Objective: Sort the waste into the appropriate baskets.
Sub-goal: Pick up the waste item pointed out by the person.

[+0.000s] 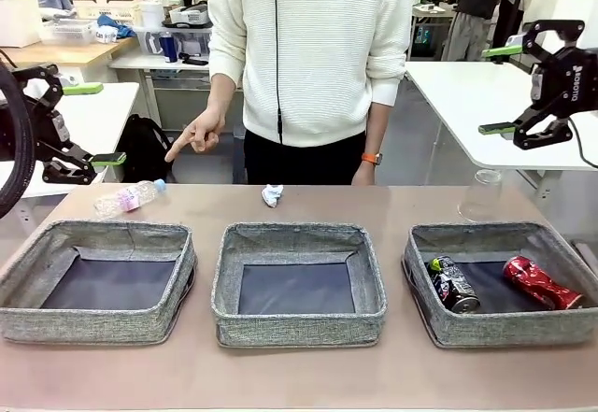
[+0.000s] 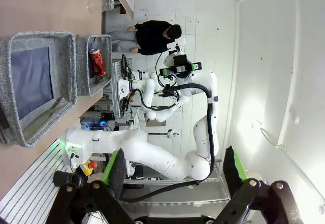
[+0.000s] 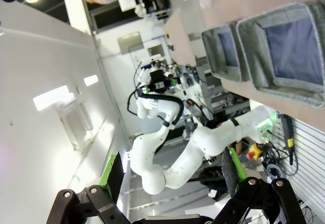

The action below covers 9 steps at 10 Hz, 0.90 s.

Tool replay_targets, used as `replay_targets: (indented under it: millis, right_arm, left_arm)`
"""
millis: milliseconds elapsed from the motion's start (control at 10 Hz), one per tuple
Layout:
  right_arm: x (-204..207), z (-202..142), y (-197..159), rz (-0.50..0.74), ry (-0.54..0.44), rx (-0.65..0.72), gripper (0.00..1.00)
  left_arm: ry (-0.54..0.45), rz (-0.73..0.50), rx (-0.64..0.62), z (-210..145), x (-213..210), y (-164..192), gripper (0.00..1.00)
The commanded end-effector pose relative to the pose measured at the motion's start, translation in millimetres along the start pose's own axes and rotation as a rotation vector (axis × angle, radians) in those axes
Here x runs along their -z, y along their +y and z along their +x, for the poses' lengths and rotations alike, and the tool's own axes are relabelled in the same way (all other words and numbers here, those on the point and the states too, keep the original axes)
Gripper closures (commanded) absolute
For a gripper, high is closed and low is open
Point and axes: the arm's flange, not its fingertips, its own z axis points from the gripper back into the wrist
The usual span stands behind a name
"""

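**A:** How do the arms stand?

**B:** Both are up off the table (image 1: 299, 379), one at each side. The left fingers (image 1: 108, 159) are spread wide with nothing between them. The right fingers (image 1: 496, 129) are the same.

**A:** And the waste?

**B:** The red crushed can (image 1: 540, 281) and the dark can (image 1: 453, 284) lie side by side in the right basket (image 1: 505, 330), the dark one nearer the middle. The clear bottle (image 1: 129, 197) lies on its side on the table beyond the left basket (image 1: 93, 324), blue cap toward the middle. The white paper wad (image 1: 272, 194) sits beyond the middle basket (image 1: 299, 330). The clear plastic (image 1: 483, 195) cup stands beyond the right basket.

**A:** The person?

**B:** The person stands at the far side, and one hand (image 1: 198, 136) points an index finger down, over the far edge between bottle and wad.
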Motion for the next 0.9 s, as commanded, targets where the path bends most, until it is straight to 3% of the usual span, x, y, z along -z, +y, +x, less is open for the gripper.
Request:
replay_targets:
  millis: [0,100,200,500,700,800]
  right_arm:
    - [0,0,6,0.014,0.003,0.011,0.0]
    - [0,0,6,0.014,0.003,0.011,0.0]
    - [0,0,6,0.014,0.003,0.011,0.0]
    - [0,0,6,0.014,0.003,0.011,0.0]
    - [0,0,6,0.014,0.003,0.011,0.0]
    - [0,0,6,0.014,0.003,0.011,0.0]
  left_arm:
    - [0.006,0.232,0.147,16,6,-3,0.0]
    - [0.116,0.483,0.272,36,9,-1,0.0]
    - [0.104,0.72,0.376,52,6,2,0.0]
    - [0.065,1.245,0.378,83,-1,4,0.0]
    - [0.087,1.547,0.458,92,2,1,0.0]
    - [0.132,1.623,0.541,98,8,2,0.0]
